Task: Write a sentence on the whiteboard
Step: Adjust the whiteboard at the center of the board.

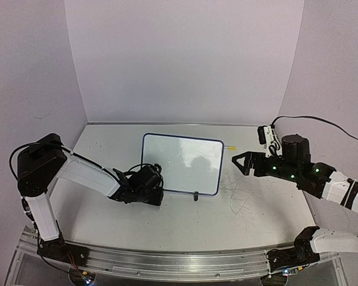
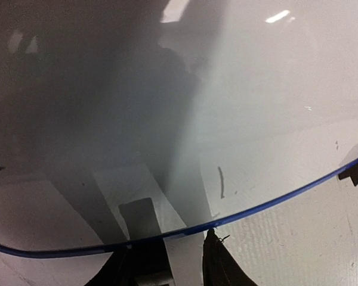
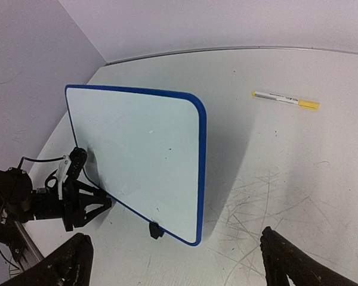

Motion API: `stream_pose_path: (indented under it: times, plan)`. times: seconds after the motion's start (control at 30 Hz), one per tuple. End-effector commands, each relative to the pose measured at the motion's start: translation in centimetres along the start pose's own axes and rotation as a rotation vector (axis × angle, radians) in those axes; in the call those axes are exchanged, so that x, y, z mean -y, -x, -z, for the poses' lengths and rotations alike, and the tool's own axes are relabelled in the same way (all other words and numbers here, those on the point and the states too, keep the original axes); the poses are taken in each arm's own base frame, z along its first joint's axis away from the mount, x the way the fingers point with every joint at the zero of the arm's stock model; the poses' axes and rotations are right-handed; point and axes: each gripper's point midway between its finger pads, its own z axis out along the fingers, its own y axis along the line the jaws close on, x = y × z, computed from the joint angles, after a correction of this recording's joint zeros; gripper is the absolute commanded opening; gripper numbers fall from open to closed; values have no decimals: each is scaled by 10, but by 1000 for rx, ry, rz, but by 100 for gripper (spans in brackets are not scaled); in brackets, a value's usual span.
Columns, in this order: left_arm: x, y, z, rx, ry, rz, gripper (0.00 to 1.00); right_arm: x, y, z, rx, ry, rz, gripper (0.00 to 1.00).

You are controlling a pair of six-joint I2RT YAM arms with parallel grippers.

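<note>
Altogether one whiteboard [image 1: 182, 164], one marker [image 3: 285, 99], left hand [image 1: 155, 190], right hand [image 1: 241, 163].

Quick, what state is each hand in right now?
Left hand: straddling the whiteboard's lower edge; whether it is clamped cannot be told.
Right hand: open, holding nothing.

You had a white board [image 3: 137, 149], blue rim [image 3: 202, 155], black clip [image 3: 156, 230]; white marker [image 3: 280, 98], yellow cap [image 3: 309, 105]; grey scribbles [image 3: 256, 202] on white table [image 3: 328, 149].
</note>
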Motion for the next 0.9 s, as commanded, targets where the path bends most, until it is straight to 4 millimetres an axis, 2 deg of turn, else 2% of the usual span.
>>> stream_pose_path:
  times: [0.0, 0.17, 0.4, 0.57, 0.7, 0.87]
  plan:
    - [50, -17, -1, -49, -112, 21, 38, 2, 6, 4, 37, -17, 9, 98]
    - [80, -24, -3, -69, -165, -12, 39, 3, 7, 5, 40, -27, 11, 98]
    - [88, -30, 13, -86, -197, -13, 43, 12, 8, 10, 58, -73, 31, 98]
    - [91, -30, 37, -67, -233, -47, 61, 20, 5, 3, 30, -121, 51, 98]
    - [80, -18, 60, -12, -228, -38, 76, 47, 11, 6, 57, -284, 63, 98]
    - [77, 14, 99, 97, -246, -44, 89, 76, 12, 12, 90, -448, 77, 98]
